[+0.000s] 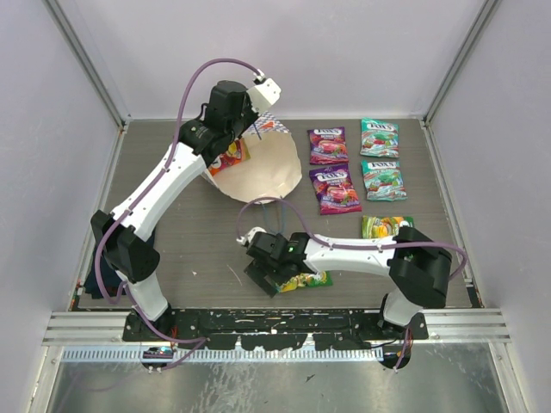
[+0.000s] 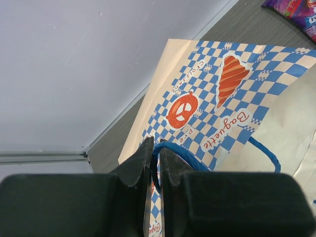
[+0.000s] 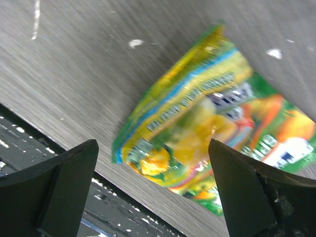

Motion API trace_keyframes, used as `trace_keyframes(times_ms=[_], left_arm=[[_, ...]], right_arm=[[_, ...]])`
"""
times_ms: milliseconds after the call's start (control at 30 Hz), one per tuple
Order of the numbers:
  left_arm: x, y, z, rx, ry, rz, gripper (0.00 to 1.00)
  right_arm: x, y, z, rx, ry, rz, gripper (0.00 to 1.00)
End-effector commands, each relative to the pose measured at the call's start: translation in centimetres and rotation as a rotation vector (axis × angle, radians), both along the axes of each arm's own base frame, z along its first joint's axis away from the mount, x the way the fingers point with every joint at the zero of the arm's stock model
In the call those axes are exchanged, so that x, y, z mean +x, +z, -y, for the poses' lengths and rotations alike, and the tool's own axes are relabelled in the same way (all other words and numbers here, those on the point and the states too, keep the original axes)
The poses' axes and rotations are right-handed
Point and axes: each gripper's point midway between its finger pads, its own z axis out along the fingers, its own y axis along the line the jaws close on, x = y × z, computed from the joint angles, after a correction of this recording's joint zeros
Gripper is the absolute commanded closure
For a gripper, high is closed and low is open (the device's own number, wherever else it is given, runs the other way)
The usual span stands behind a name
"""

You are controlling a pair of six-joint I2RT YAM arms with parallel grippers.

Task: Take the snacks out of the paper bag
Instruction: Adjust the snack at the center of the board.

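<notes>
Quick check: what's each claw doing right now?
Left claw: closed on the paper bag by its blue cord handle.
Right claw: open, holding nothing, over the yellow-green packet.

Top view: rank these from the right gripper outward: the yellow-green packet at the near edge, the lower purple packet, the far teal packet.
From the right gripper:
1. Yellow-green packet, directly beneath it at the near edge.
2. Lower purple packet, mid-table, farther back.
3. Far teal packet, back right.

The left arm (image 1: 168, 176) crosses above the paper bag (image 1: 267, 168), covering its left rim. Bare table (image 1: 202, 237) lies open between the bag and the right arm (image 1: 353, 252).
</notes>
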Motion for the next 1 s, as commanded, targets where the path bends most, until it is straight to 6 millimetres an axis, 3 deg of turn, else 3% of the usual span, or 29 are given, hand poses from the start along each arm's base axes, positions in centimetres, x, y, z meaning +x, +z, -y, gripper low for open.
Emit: trace_keyframes(times_ms=[0, 67, 133, 233, 367, 633, 967], left_arm=[[-0.5, 3.9, -0.9, -0.05, 0.014, 0.09, 0.89], [-0.5, 3.9, -0.9, -0.05, 0.014, 0.09, 0.89], [-0.6, 3.9, -0.9, -0.051, 0.013, 0.089, 0.89], [-0.6, 3.9, -0.9, -0.052, 0.012, 0.088, 0.89], [-0.7, 3.9, -0.9, -0.052, 0.011, 0.089, 0.89], [-0.7, 3.9, -1.0, -0.049, 0.013, 0.089, 0.89], [-0.8, 3.9, -0.9, -0.054, 0.009, 0.086, 0.89]], right_arm=[[3.9, 6.5, -0.2, 0.147, -0.211, 0.222, 0.0], [5.0, 8.3, -0.8, 0.29, -0.348, 0.269, 0.0], [5.3, 8.5, -1.0, 0.388, -0.478, 0.261, 0.0], [5.1, 6.5, -1.2, 0.418, -0.61, 0.21, 0.0], [4.5, 2.9, 0.7, 0.261, -0.767, 0.201, 0.0], [2.6, -0.2, 2.0, 0.16, -0.783, 0.227, 0.0], [5.3, 0.0, 5.3, 0.188, -0.633, 0.243, 0.0]])
